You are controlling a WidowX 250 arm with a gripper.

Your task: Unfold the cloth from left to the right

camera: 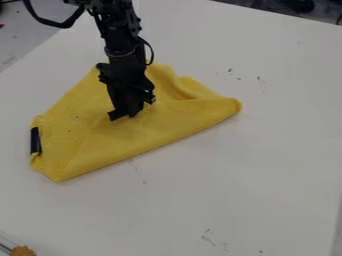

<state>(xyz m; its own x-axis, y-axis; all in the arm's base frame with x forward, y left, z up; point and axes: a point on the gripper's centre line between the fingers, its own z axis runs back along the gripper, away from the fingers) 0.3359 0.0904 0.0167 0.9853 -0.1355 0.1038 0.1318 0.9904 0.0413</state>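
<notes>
The black gripper [124,115] hangs down over the middle of the yellow cloth [100,142], its tip at or just above the cloth's surface; whether they touch I cannot tell. The cloth lies folded on the white table, with a long straight edge running from the lower left up to a rounded corner at the right. Raised folds show along its upper right side, and a black tag or strip sits at its left edge. The arm hides part of the cloth's top edge.
The white table [267,150] surrounds the cloth and carries small dark marks. An orange-brown object [23,251] with a thin handle is at the bottom left corner. The table's far edge crosses the top right.
</notes>
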